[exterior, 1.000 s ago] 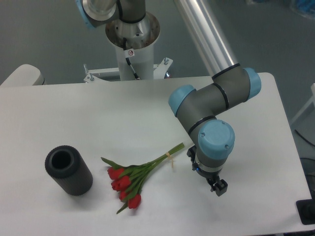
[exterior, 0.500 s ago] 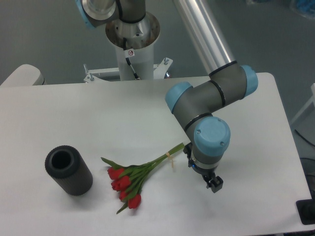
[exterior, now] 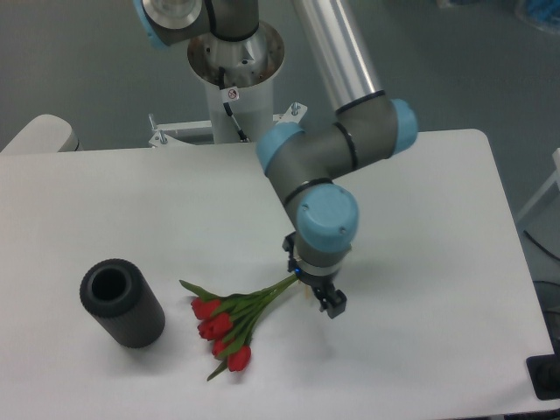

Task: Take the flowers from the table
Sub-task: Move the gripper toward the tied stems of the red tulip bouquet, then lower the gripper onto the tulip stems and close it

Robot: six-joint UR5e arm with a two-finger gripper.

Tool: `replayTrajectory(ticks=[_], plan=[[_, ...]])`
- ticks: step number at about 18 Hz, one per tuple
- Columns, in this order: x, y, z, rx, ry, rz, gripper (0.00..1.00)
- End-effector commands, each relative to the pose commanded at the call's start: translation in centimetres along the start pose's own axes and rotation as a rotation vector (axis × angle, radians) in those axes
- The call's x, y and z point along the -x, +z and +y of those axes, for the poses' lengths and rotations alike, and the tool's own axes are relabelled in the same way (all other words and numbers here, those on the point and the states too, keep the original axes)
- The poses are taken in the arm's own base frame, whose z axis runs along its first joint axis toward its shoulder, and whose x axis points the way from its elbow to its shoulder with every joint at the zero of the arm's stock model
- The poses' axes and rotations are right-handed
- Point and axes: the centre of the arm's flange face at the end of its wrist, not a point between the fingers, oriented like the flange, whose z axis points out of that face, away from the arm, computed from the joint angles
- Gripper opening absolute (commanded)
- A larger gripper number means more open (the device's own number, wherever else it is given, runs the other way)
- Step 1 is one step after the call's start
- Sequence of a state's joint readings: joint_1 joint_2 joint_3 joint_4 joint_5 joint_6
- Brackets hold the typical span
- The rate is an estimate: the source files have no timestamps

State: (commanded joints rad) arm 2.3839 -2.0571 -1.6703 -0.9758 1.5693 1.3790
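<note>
The flowers (exterior: 230, 322) lie on the white table (exterior: 105, 201) near its front middle: red tulip buds at the lower left, green stems running up to the right. My gripper (exterior: 313, 282) hangs from the grey and blue arm right over the stem ends, hiding them and the pale band. One dark finger (exterior: 335, 304) shows just right of the stems. The jaws stand wide open, and they do not touch the stems.
A black ribbed cylinder (exterior: 122, 304) with an open top stands at the front left, a short way left of the buds. The arm's white base column (exterior: 236, 87) rises behind the table's far edge.
The arm has swung left, carrying my gripper from right of the bunch to directly above the stem ends. The flowers and the cylinder have not moved.
</note>
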Motion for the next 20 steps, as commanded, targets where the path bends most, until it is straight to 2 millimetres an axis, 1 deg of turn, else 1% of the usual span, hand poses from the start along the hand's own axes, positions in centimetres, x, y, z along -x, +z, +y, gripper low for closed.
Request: replayTrajectory(ticks=[2, 3, 6, 8, 9, 11, 12, 13, 14, 17, 19, 20], plan=[[-1.5, 1.5, -0.6, 0.008, 0.008, 0.026, 1.00], [-1.7, 1.6, -0.9, 0.009, -0.013, 0.029, 1.00], [-2.1, 1.4, -2.6, 0.000, -0.110, 0.000, 1.00], [-2.4, 1.9, -3.7, -0.003, -0.129, -0.020, 1.00], [-2.4, 2.1, -4.1, -0.005, -0.145, -0.021, 1.00], [-2.3, 2.7, -4.3, -0.007, -0.191, -0.017, 1.00], [-2.2, 2.8, -4.4, -0.004, -0.193, -0.017, 0.90], [-2.2, 2.9, -4.5, 0.000, -0.193, -0.016, 0.76], [-2.2, 2.9, -4.4, 0.001, -0.192, -0.017, 0.64], [-1.9, 2.6, -4.5, 0.004, -0.190, -0.023, 0.39], [-1.7, 2.3, -4.3, 0.002, -0.195, -0.028, 0.18], [-1.5, 1.9, -4.2, -0.001, -0.196, -0.034, 0.11]])
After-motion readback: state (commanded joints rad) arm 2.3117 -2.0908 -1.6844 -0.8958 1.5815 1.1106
